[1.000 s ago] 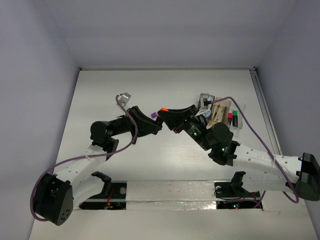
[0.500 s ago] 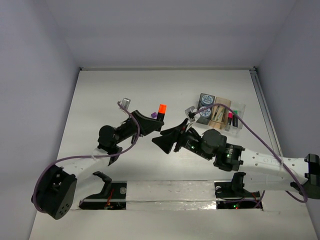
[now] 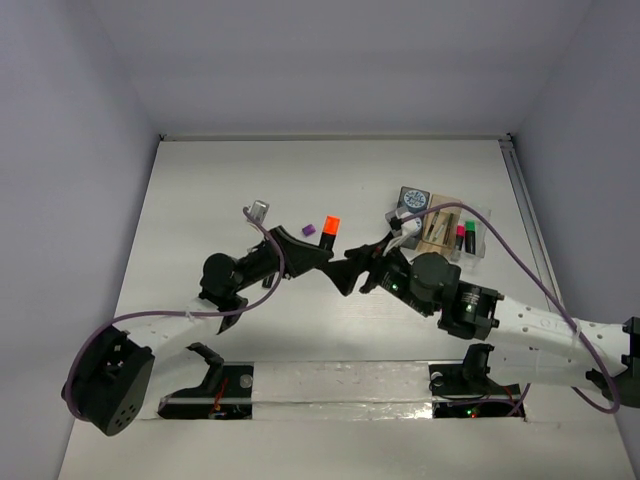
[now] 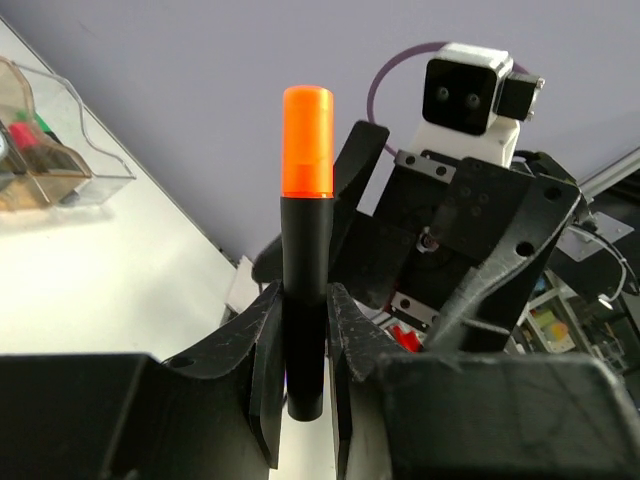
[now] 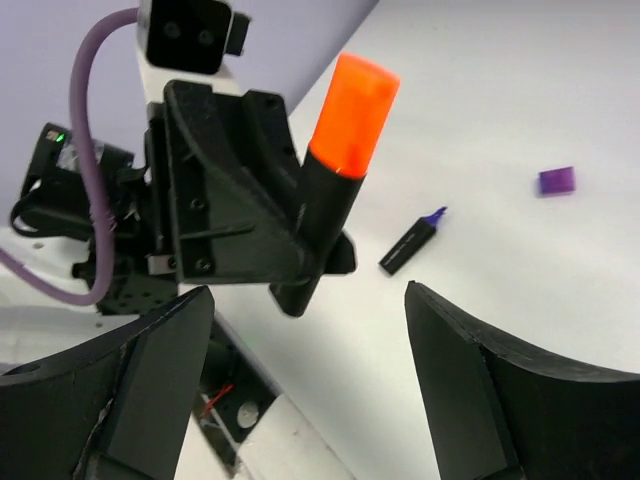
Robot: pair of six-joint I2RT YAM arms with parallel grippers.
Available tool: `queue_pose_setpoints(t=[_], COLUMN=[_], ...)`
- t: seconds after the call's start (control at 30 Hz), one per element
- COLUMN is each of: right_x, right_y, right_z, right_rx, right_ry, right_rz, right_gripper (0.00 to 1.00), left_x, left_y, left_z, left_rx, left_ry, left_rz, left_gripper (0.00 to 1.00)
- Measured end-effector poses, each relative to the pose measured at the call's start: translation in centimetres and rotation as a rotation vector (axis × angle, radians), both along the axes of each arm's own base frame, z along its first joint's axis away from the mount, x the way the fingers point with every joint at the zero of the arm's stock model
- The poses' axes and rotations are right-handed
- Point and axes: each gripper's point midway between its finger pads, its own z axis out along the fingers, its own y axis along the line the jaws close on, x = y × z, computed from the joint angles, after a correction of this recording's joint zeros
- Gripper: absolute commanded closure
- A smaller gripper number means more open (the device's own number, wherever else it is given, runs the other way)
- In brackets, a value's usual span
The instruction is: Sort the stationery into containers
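Observation:
A black highlighter with an orange cap (image 3: 331, 224) stands upright in my left gripper (image 3: 320, 250), which is shut on its lower body (image 4: 304, 300). My right gripper (image 3: 350, 272) hangs open just right of it, fingers (image 5: 470, 380) spread wide and holding nothing; the orange-capped highlighter (image 5: 348, 125) shows ahead of them. An uncapped purple-tipped highlighter (image 5: 412, 243) lies on the table beyond, with a loose purple cap (image 3: 308, 230) close by. The clear box (image 3: 472, 232) at the right holds pink and green markers (image 3: 462, 238). Beside it sits the dark grey holder (image 3: 411, 196) with a blue-and-white piece.
Both arms meet over the middle of the white table (image 3: 230, 180). A purple cable (image 3: 505, 255) arcs over the clear box. A rail (image 3: 525, 200) runs along the table's right edge.
My right gripper has opened, let go of the orange cap and drawn back toward the near edge. The left gripper keeps the highlighter and has shifted slightly right.

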Motion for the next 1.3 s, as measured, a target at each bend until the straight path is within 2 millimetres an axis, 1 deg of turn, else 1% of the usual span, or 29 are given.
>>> queue_pose_setpoints(t=[0.07,0.17,0.3,0.43,0.57,0.67,0.8,0.93,1.2,1.3], right_x=[0.4,0.8,1.5,2.7,3.8,4.0,3.7,3.5,3.7,3.7], right_y=[-0.3,-0.4,-0.3,-0.6,-0.6,-0.6,-0.7,-0.8,-0.6,-0.4], right_z=[0.0,0.5,1.4,1.1,0.2,-0.1,0.5,0.8,-0.8,-1.0], right_rx=[-0.012,-0.013,-0.007,-0.013,-0.023,-0.021,0.006,0.028,0.013,0.01], right_ry=[-0.005,-0.021,-0.036,-0.03,-0.002,0.017,0.025,0.038,0.095,0.101], right_rz=[-0.012,-0.019,-0.017,-0.027,-0.028,-0.026,-0.019,-0.02,-0.037,-0.033], right_gripper=[0.21,0.24,0.25,0.27,0.28,0.3,0.31,0.31,0.32,0.4], left_x=[-0.2,-0.4,-0.5,-0.5,-0.3,-0.3,-0.4,-0.7,-1.3,-1.6], left_y=[-0.2,-0.6,-0.9,-1.0,-1.2,-1.2,-1.1,-0.8,-0.5,-0.6], left_z=[-0.2,-0.7,-2.5,-4.3,-5.0,-5.0,-4.8,-3.9,-2.5,-2.2], left_rx=[0.0,0.006,0.03,0.053,0.06,0.057,0.055,0.045,0.028,0.026], left_ry=[0.013,0.046,0.117,0.19,0.24,0.248,0.233,0.183,0.097,0.078], left_rz=[-0.014,-0.038,-0.057,-0.066,-0.075,-0.077,-0.075,-0.069,-0.058,-0.065], left_gripper=[1.0,1.0,1.0,1.0,1.0,1.0,1.0,1.0,1.0,1.0])
